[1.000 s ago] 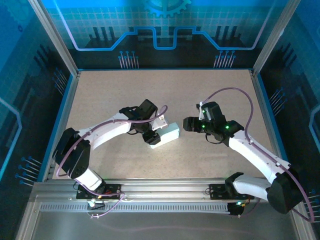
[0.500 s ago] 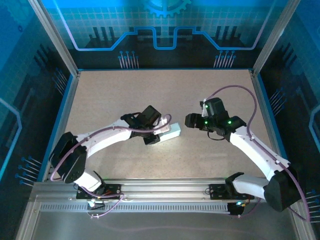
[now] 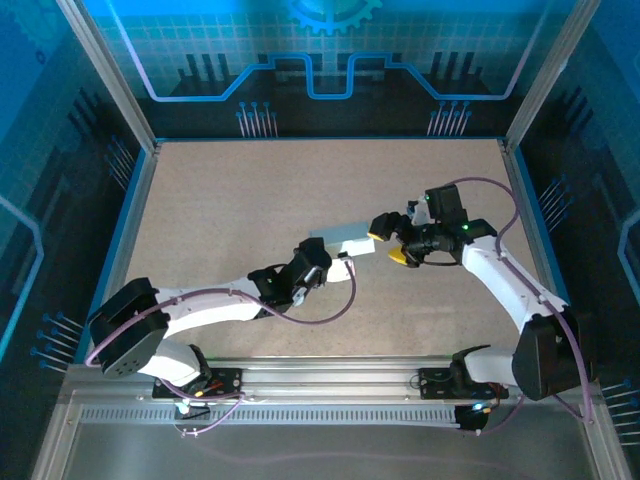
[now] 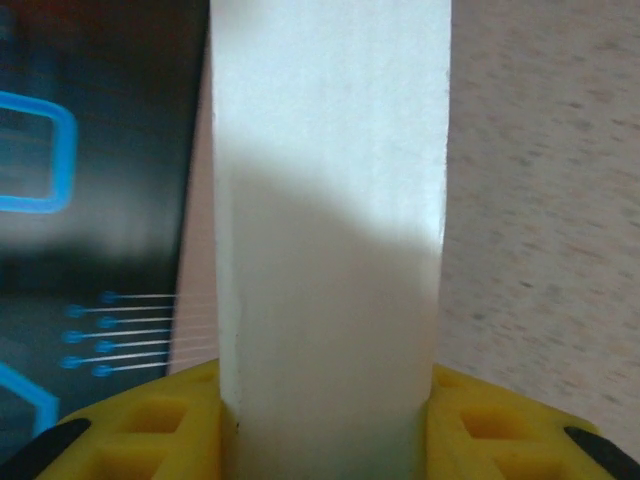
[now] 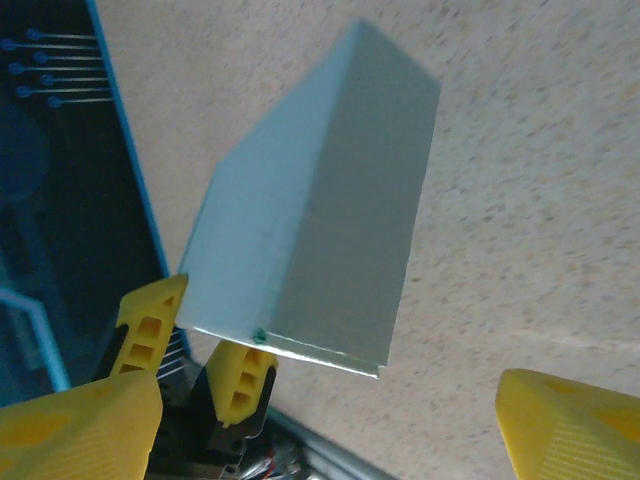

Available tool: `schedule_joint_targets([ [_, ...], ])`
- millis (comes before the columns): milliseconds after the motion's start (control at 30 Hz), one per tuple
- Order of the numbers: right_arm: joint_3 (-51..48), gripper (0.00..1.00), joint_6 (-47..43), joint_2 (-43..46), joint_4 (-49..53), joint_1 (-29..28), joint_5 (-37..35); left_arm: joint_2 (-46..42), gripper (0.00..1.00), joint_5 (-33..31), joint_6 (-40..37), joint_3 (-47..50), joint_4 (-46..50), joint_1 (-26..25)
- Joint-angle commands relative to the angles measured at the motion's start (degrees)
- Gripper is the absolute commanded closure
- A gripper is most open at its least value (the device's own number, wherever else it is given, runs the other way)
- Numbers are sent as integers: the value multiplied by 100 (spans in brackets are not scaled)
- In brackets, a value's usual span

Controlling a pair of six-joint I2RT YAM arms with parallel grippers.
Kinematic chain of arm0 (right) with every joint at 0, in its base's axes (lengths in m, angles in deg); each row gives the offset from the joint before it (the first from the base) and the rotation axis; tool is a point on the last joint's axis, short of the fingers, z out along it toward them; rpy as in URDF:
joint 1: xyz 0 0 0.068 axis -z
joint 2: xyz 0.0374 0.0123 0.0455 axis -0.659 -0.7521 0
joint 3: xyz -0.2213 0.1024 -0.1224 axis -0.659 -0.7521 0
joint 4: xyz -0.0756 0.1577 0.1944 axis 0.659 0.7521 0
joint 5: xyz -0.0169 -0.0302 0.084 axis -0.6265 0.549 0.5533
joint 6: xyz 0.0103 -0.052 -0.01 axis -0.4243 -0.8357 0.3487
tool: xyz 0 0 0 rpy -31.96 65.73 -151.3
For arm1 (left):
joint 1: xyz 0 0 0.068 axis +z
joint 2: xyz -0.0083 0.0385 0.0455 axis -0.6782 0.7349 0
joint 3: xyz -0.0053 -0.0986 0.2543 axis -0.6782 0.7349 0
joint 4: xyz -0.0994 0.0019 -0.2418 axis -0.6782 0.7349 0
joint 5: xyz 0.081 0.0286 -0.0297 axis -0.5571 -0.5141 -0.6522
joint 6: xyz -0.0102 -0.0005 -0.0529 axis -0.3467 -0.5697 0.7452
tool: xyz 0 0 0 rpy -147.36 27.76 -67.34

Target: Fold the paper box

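Here, the left claw is clamped on the paper box, with its yellow fingers pressed against either side of the box's near end. The box is a closed, pale block and seems lifted off the table. It sits near the table's middle and points toward the right arm. The right claw gapes wide and grips nothing, with its yellow fingertips just beside the box's far end.
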Motion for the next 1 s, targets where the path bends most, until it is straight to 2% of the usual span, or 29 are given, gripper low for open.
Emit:
schedule_joint_targets([
  [0, -188, 13, 537, -55, -466, 81, 729, -157, 64, -499, -541, 59, -1050, -80],
  [267, -527, 27, 1198, -54, -1458, 188, 1108, -175, 64, -487, -510, 84, -1110, -159],
  [400, -761, 23, 1732, -13, -2158, 357, 1287, -148, 63, -500, -475, 120, -1159, -168],
  [667, -862, 17, 2134, -85, -2899, 397, 1484, 24, 63, -500, -445, 66, -1181, -177],
  [833, -939, 15, 2110, 14, -2791, 497, 1366, 29, 63, -501, -424, 68, -1210, -177],
  [900, -968, 19, 2165, -39, -2829, 522, 1378, -6, 63, -492, -435, 71, -1258, -186],
  [967, -954, 29, 2215, -108, -2887, 510, 1419, -9, 62, -496, -469, 82, -1277, -185],
])
